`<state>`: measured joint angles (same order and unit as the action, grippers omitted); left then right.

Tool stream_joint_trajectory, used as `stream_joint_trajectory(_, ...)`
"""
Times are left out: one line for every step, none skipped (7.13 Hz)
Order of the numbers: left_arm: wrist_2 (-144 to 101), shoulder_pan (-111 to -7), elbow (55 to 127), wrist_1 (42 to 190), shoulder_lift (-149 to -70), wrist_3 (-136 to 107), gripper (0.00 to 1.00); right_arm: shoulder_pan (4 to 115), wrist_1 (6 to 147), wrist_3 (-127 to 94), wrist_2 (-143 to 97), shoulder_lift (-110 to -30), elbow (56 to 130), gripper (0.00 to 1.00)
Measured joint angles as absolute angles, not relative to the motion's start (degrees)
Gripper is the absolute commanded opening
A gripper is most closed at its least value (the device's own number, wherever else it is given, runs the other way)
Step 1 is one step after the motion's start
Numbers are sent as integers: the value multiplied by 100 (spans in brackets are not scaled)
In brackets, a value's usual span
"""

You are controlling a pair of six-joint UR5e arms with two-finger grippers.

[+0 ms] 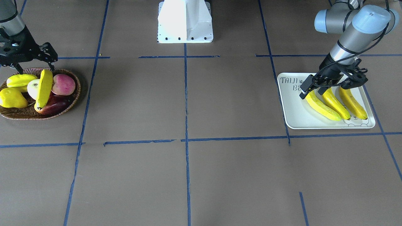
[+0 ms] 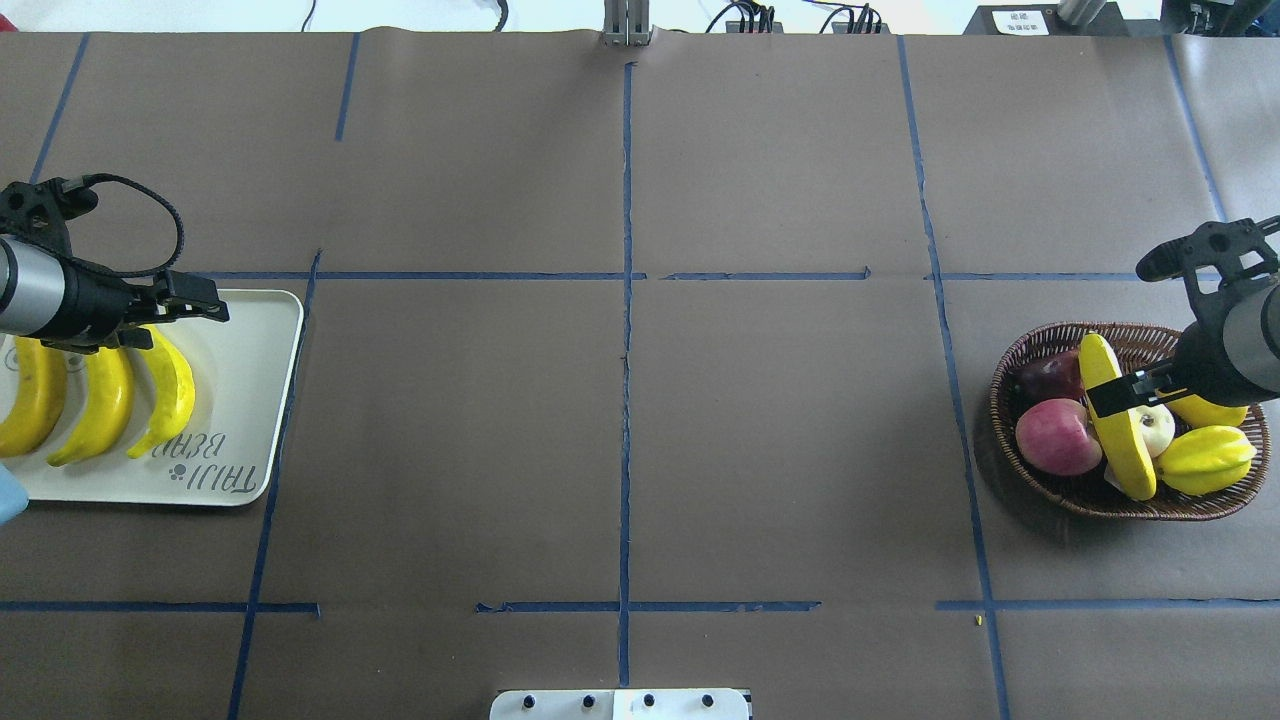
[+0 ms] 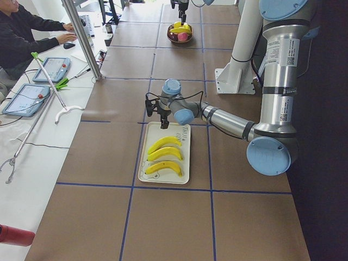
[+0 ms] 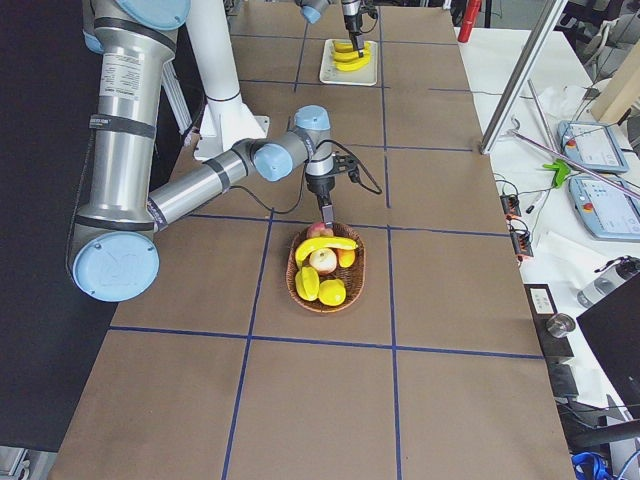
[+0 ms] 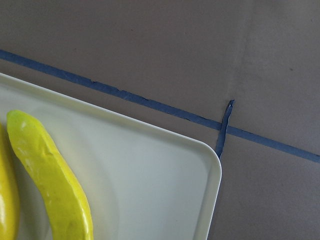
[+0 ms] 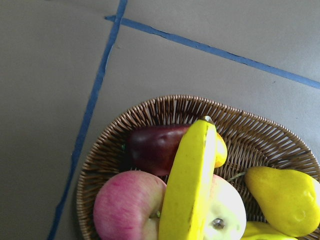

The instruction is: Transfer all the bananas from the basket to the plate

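Table (image 1: 220,94): yellow dark-tipped banana (image 1: 44,88) in basket (image 1: 19,116), three bananas (image 1: 336,105) on plate (image 1: 298,116); left gripper (image 1: 326,89), right gripper (image 1: 36,67) spread, empty.

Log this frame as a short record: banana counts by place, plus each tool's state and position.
plate bananas: three, side by side on the plate
basket banana: one, lying atop other fruit in the basket
left tool: open, over the plate bananas' ends
right tool: open, above the basket banana's end
task: one banana not yet moved
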<state>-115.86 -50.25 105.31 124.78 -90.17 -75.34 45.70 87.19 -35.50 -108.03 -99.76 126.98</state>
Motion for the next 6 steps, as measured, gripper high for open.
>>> stream_joint_trajectory(-11588,-5014,10519,12479,-9017,-7538,100,4333,8730,-3453,-10571,-10077,12692,100)
stream_joint_trajectory(-11586,-5007,10495,12482,-9018,-7540,100,4167,8734,-3319,-10462,-10141,12675,100)
stream_joint_trajectory(-11587,-5004,10472,12488,-9018,-7541,100,4066,8732,-3173,-10425,-10194,12656,100)
stream_joint_trajectory(-11590,-5002,10454,12494,-9024,-7539,100,3941,8722,-3094,-10393,-10222,12621,100)
stream_joint_trajectory(-11594,-5001,10443,12496,-9034,-7535,100,3815,8709,-3069,-10326,-10212,12543,100)
stream_joint_trajectory(-11598,-5001,10440,12497,-9047,-7533,100,3729,8694,-3062,-10255,-10198,12466,100)
